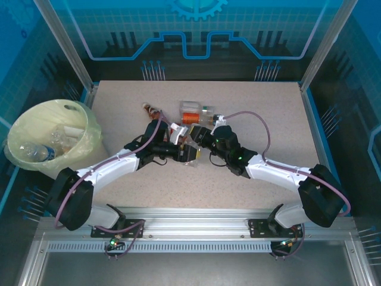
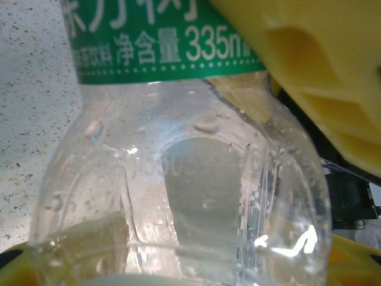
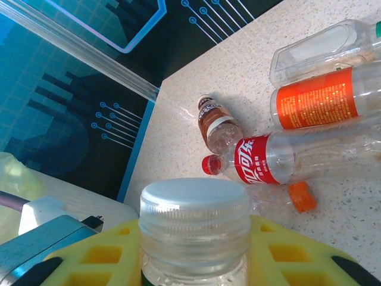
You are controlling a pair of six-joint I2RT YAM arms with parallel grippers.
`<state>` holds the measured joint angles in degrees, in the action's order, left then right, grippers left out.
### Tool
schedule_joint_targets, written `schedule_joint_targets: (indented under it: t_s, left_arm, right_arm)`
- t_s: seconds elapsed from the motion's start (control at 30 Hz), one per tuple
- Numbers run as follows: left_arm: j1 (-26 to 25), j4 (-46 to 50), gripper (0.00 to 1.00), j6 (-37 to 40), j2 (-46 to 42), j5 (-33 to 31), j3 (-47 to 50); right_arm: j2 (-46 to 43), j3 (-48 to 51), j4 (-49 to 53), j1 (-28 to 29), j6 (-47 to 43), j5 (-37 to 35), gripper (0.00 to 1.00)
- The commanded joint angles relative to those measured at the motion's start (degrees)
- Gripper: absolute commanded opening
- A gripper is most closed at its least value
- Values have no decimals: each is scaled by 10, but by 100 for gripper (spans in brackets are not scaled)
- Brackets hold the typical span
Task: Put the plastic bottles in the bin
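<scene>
Top view: my left claw [image 1: 189, 152] and right claw [image 1: 201, 136] meet mid-table, well apart from the bin [image 1: 89, 119], which has bottles in it.

Left wrist: I'm clamped across the clear base end of the green-label bottle [image 2: 178, 196]. Just droplets inside, so I'd guess it's light, slick and squashy there.

Right wrist: I'm clenched on the neck under a white cap [image 3: 193, 205], seemingly the same bottle. The stiff neck is the better hold, I reckon. Loose bottles [image 3: 262, 159] lie on the table [image 3: 250, 65] beyond.

green-label bottle [image 2: 178, 179]: 净含量 335m | red-label bottle [image 3: 262, 159]: Coca-Cola Chinese logo
</scene>
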<state>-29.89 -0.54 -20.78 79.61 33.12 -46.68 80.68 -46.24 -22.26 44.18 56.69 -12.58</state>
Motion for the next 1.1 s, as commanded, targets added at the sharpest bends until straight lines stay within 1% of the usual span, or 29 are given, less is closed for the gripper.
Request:
schedule_joint_targets:
  t_s: [0.0,0.13,0.23,0.3,0.33,0.43,0.57,0.6,0.63,0.73,0.83,0.93,1.0,1.07]
  left_arm:
    - [-2,9,53,16,-4,-48,-6]
    - [-2,19,52,16,-28,-108,-3]
    - [-2,48,52,11,-53,-192,-9]
    - [-2,93,52,11,-69,-262,-23]
    - [-2,112,52,12,-75,-288,-30]
    - [-2,171,52,17,-101,-361,-55]
    - [-1,238,52,36,-139,-434,-91]
    - [-1,253,53,45,-147,-448,-102]
    - [0,267,53,52,-152,-461,-113]
    - [2,310,53,70,-168,-497,-154]
    - [3,356,53,94,-176,-558,-203]
    - [5,397,53,116,-176,-656,-253]
    - [8,420,53,127,-175,-734,-284]
    - [17,429,53,137,-174,-792,-305]
  right_arm:
    - [-4,-37,-18,4,-6,47,37]
    - [-16,-71,18,2,-29,68,47]
    - [-30,-81,53,-1,-48,58,56]
    - [-45,-76,63,-6,-54,52,62]
    - [-52,-74,64,-9,-57,50,64]
    - [-80,-70,112,-15,-77,38,72]
    - [-118,-65,161,-17,-121,13,87]
    - [-127,-61,167,-18,-129,6,95]
    - [-134,-58,170,-18,-135,1,100]
    - [-157,-45,176,-20,-146,-28,100]
    - [-174,-29,178,-22,-163,-49,100]
    - [-183,-30,181,-23,-212,-46,100]
    - [-185,-32,182,-24,-243,-42,100]
    - [-183,-35,182,-25,-268,-34,100]
